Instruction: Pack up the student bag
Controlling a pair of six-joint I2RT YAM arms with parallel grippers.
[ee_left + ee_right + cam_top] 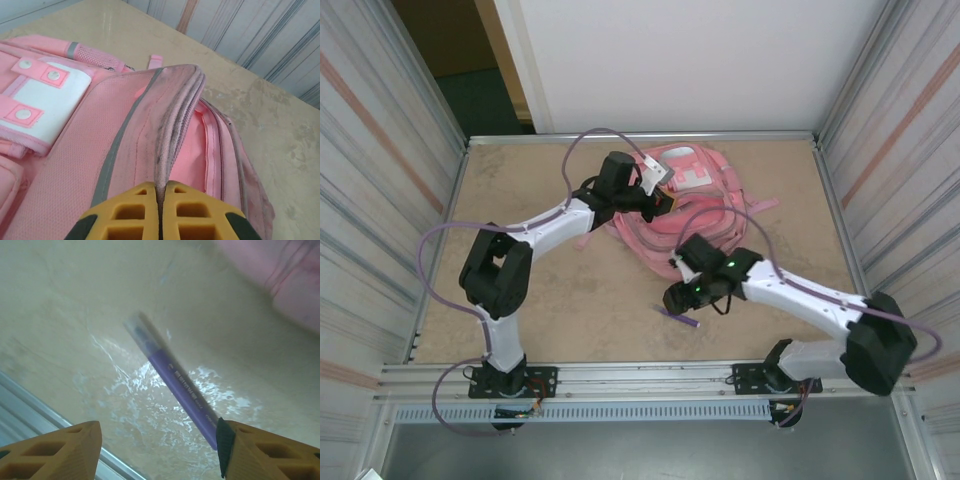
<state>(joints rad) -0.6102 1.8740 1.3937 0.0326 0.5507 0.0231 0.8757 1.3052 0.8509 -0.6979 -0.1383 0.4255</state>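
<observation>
Toward the far edge of the table, right of its middle, lies the pink student bag. The left gripper pinches a raised fold of the bag's fabric beside an open zip. Near the table's front edge, the right gripper hovers with fingers wide apart over a purple pen. The pen's white print is too blurred to read.

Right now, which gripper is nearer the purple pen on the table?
Right. The right gripper hangs open just above the purple pen; the left gripper is farther back, shut on an edge of the student bag.
</observation>
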